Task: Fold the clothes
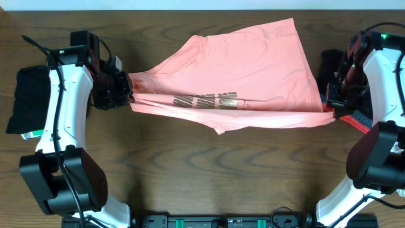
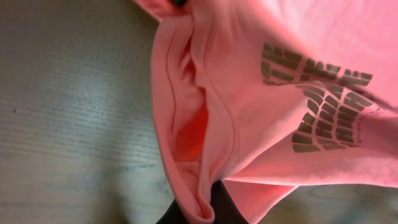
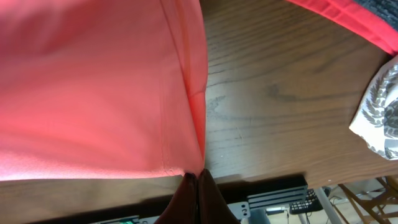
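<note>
The salmon-pink T-shirt hangs stretched between my two grippers over the wooden table, with its gold lettering near the front fold. My left gripper is shut on the shirt's left end. In the left wrist view a bunched pink fold sits pinched between the dark fingers, and the lettering shows at the right. My right gripper is shut on the shirt's right corner. In the right wrist view the pink cloth runs down into the closed fingertips.
A black garment lies at the left edge behind the left arm. Dark and red-trimmed clothes lie under the right arm. The right wrist view shows that red-edged garment and a white patterned cloth by the table's edge.
</note>
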`<state>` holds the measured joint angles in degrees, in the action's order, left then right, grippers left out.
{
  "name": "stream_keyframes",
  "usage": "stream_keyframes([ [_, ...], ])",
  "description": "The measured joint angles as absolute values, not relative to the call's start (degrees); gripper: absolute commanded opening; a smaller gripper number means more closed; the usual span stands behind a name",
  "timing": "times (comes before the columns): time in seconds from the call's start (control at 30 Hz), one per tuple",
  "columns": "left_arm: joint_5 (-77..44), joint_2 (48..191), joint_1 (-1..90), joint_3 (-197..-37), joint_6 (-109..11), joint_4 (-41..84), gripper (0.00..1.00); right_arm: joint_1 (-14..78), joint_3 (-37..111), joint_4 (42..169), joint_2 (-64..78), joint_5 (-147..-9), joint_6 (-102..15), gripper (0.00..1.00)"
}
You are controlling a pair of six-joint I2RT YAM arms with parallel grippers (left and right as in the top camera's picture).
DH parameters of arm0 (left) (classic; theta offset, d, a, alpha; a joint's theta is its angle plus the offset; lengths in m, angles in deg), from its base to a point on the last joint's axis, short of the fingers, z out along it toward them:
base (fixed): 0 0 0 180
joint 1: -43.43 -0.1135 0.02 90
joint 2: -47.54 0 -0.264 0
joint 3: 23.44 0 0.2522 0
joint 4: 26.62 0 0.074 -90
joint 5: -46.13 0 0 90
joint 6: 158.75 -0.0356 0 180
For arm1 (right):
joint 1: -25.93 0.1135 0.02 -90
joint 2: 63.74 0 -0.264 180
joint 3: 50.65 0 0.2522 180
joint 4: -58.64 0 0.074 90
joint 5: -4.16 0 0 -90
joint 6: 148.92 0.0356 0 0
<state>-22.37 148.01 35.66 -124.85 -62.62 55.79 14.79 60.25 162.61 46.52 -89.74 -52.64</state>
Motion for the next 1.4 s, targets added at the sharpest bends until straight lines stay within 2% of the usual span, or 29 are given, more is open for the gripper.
stream_keyframes([
  [0.23, -23.13, 148.01, 35.66, -124.85, -62.62, 54.65, 0.06, 14.79, 60.01, 158.33, 46.52, -89.74, -52.64, 0.01],
  [0.63, -30.17, 148.01, 35.68, -124.79, -60.76, 43.46, 0.06, 15.14, 59.77, 139.12, 46.52, -89.22, -52.11, 0.01],
  [0.93, -31.00, 151.55, 35.68, -124.79, -59.82, 38.96, 0.06, 17.33, 59.77, 133.46, 47.04, -88.85, -50.28, 0.01],
  [1.3, -32.10, 159.55, 36.88, -124.68, -59.03, 31.09, 0.06, 20.94, 59.77, 128.02, 57.84, -88.87, -49.82, 0.01],
  [1.33, -32.10, 159.70, 37.06, -124.68, -58.97, 30.26, 0.07, 20.91, 59.77, 127.69, 58.50, -88.91, -49.67, 0.01],
  [1.4, -32.23, 159.79, 37.32, -124.66, -58.73, 28.84, 0.17, 20.89, 59.75, 127.14, 59.26, -89.35, -49.18, 0.03],
])
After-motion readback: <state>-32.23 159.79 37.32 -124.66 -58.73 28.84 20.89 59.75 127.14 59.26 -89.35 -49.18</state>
